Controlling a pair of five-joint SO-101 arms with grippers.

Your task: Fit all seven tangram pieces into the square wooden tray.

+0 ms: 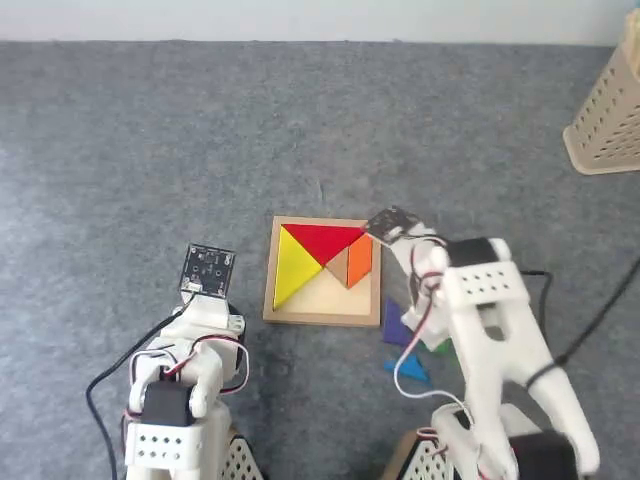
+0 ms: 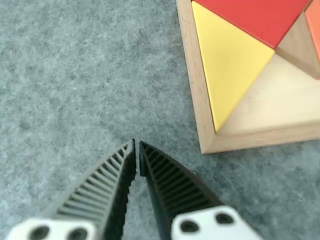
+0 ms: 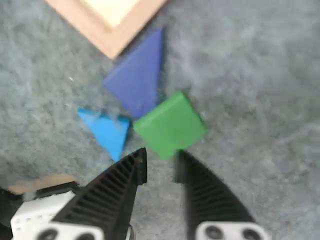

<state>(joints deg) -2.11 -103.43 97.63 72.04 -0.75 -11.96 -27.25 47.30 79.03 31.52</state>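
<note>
My left arm [image 1: 190,375] rests at 8 o'clock from the wooden tray [image 1: 322,318], left pincer [image 2: 137,145] pressed together, empty, over the carpet [image 2: 65,75]. My right arm [image 1: 490,310] leans at 4 o'clock from the tray; right pincer [image 3: 160,159] slightly apart, empty, tips just beside the green square [image 3: 170,125]

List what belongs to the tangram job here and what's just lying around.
Job: square wooden tray; in it the red triangle, yellow triangle, orange piece and brown triangle; on the grey carpet beside it the purple triangle, green square and blue triangle.
Lying about: beige perforated container, far from the tray.
</note>
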